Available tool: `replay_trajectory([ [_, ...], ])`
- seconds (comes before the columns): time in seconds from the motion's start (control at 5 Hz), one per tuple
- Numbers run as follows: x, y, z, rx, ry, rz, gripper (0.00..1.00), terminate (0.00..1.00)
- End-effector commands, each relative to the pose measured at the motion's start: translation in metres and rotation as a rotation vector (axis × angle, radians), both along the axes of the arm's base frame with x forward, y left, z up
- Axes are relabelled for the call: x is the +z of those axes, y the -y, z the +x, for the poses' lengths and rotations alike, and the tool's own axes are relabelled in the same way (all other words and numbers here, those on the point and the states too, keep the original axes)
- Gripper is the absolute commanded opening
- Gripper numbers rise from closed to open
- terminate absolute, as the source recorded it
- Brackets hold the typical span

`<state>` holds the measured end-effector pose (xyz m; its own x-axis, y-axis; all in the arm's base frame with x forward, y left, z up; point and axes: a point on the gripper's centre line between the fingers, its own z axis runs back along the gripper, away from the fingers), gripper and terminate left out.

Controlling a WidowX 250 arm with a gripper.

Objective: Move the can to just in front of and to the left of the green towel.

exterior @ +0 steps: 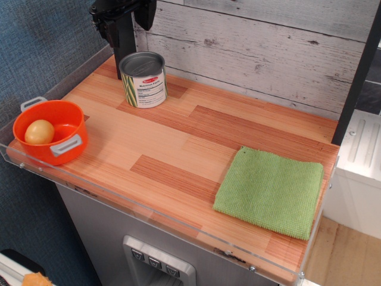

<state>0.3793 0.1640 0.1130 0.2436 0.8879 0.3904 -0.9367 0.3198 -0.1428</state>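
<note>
The can (143,79) stands upright at the back left of the wooden table top, with a grey lid, a white label and green striped sides. The green towel (271,190) lies flat at the front right, far from the can. My gripper (122,18) is black and hangs at the top left edge of the view, above and slightly behind-left of the can. It is clear of the can, open and empty. Its upper part is cut off by the frame.
An orange pot (50,132) with grey handles holds a yellow round object (39,131) at the front left. A clear plastic rim (149,210) runs along the table's front edge. A white plank wall (256,47) stands behind.
</note>
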Motion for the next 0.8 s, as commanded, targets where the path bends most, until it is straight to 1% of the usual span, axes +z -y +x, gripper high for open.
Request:
replay_trajectory([
  [0.0, 0.009, -0.021, -0.004, -0.022, 0.044, 0.081, 1.00, 0.00],
  [0.2, 0.001, -0.024, -0.003, -0.027, 0.048, 0.101, 1.00, 0.00],
  [0.4, -0.009, -0.030, -0.003, -0.018, 0.029, 0.111, 1.00, 0.00],
  [0.6, -0.017, -0.034, -0.003, -0.013, 0.018, 0.106, 1.00, 0.00],
])
